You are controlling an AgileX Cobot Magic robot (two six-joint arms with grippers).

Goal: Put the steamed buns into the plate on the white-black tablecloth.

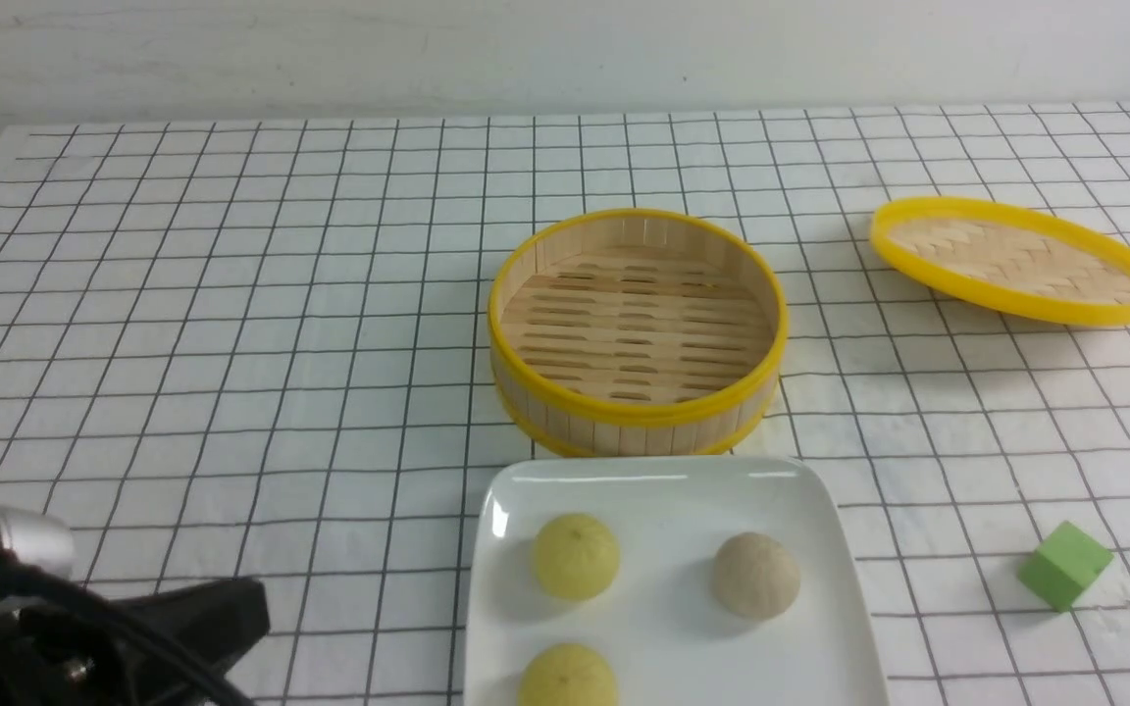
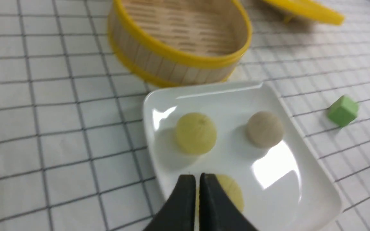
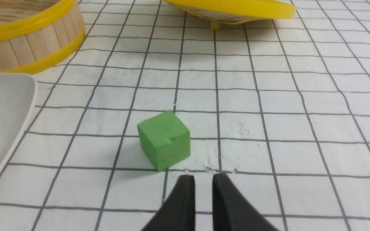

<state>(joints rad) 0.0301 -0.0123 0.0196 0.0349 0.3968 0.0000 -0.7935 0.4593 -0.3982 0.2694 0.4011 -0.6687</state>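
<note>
All three steamed buns are sitting in the plate (image 1: pixel 668 485), which is lying on the white-black tablecloth (image 1: pixel 231 324) at the near middle of the table. One pale yellow bun (image 1: pixel 576 556) is resting toward the plate's far left, the beige-grey bun (image 1: pixel 755 576) is sitting to its right, well apart from it, and the second yellow bun (image 1: pixel 568 677) is lying nearest to me, on the left side of the plate.

My left gripper (image 2: pixel 197 179) is hovering to the left of the plate, and my two dark fingers (image 2: pixel 185 199) are standing almost pressed together with only a thin slit between them; they are clamping nothing. In the front view only the dark body of my left arm (image 1: pixel 84 628) is showing, at the near left corner.

My right gripper (image 3: pixel 201 181) is hanging over bare cloth just nearer than the green cube (image 3: pixel 164 139), which is sitting on the cloth to the right of the plate. These fingers (image 3: pixel 230 205) are standing slightly parted with a narrow gap, and they are grasping nothing and not touching the cube.

The bamboo steamer basket (image 1: pixel 636 328) is standing just beyond the plate's far edge, nothing in it. Its woven lid (image 1: pixel 1016 260) is lying far to the right, tilted on the cloth.
</note>
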